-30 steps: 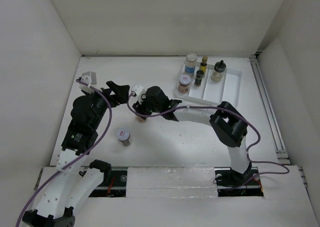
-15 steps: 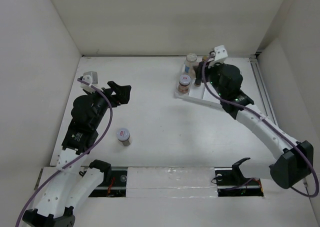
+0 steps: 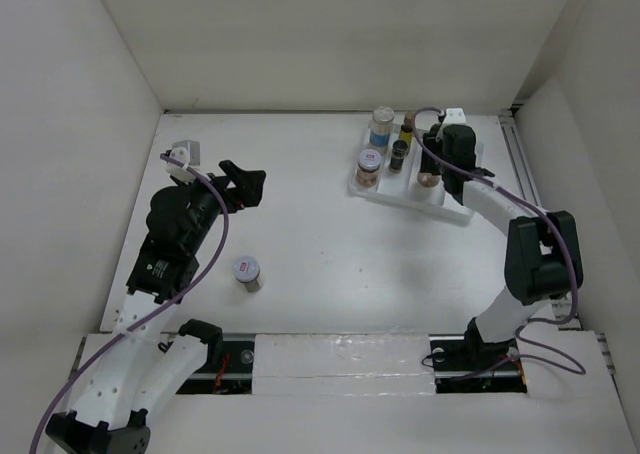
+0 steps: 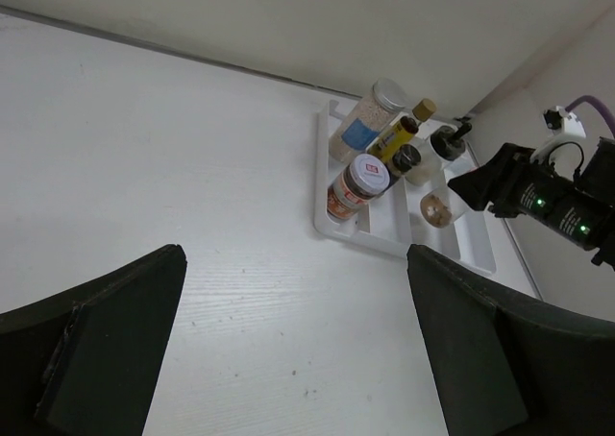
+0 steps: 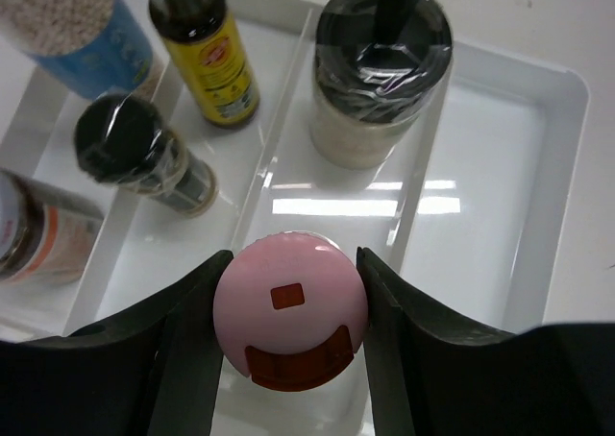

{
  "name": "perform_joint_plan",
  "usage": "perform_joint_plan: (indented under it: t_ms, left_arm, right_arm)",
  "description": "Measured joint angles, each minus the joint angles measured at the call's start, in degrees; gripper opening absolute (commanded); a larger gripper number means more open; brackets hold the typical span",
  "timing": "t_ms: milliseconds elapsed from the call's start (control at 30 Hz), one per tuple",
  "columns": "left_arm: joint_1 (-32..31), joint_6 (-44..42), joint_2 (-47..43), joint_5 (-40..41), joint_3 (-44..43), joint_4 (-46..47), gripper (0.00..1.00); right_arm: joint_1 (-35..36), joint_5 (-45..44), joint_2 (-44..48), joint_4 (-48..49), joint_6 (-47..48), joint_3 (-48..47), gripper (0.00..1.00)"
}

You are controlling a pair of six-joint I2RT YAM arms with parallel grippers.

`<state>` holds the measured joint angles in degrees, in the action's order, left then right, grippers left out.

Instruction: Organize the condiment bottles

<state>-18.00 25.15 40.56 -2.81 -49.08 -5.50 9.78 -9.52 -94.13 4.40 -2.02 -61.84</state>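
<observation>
My right gripper (image 5: 292,275) is shut on a pink-capped jar (image 5: 291,326), one finger against each side of its cap. The jar is over the middle lane of the white divided tray (image 5: 567,167), near a black-capped jar (image 5: 382,61). In the other lanes stand a slim yellow bottle (image 5: 204,52), a small dark jar (image 5: 144,157), a blue-labelled jar (image 5: 77,23) and a red-labelled jar (image 5: 38,230). A silver-capped jar (image 3: 246,272) stands alone on the table. My left gripper (image 3: 250,182) is open over bare table, far left of the tray (image 3: 455,209).
White walls close in the table at the back and both sides. The tray's right lane (image 5: 480,196) holds nothing. The right forearm (image 3: 500,209) stretches along the tray's right side. A metal rail (image 3: 535,214) runs down the table's right edge.
The right arm has swung from the middle of the table to the tray, carrying the pink-capped jar. The left arm has barely moved.
</observation>
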Motion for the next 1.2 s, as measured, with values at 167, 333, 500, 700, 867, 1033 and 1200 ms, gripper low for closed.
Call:
perform_joint_plan:
  t_ms: [167, 333, 500, 700, 867, 1033, 1200]
  left_arm:
    - [0.0, -0.02, 0.57, 0.04, 0.0, 0.07, 0.96]
    - [0.0, -0.02, 0.96, 0.11, 0.0, 0.04, 0.96]
    - [0.0, -0.02, 0.96, 0.11, 0.0, 0.04, 0.96]
    - [0.0, -0.02, 0.96, 0.13, 0.0, 0.04, 0.96]
    - [0.0, -0.02, 0.94, 0.11, 0.0, 0.04, 0.96]
    - [0.0, 0.0, 0.44, 0.5, 0.0, 0.02, 0.96]
    - [0.0, 0.55, -1.53, 4.59, 0.0, -0.72, 0.96]
  right_arm:
    - [-2.4, -0.44, -4.2, 0.35, -0.42, -4.72, 0.43]
    - [-3.87, -0.04, -9.16, 0.68, -0.9, -8.02, 0.47]
    - [-4.59, 1.03, -12.33, 0.17, -1.49, -9.38, 0.67]
    - [-4.63, 1.55, -11.54, 0.0, -2.32, -10.05, 0.93]
    - [-3.93, 1.64, -4.42, -0.11, -2.36, -7.58, 0.81]
    - [4.85, 5.29, 7.65, 1.31, -0.87, -2.01, 0.3]
    - [25.57, 16.46, 7.65, 4.13, 2.95, 0.0, 0.58]
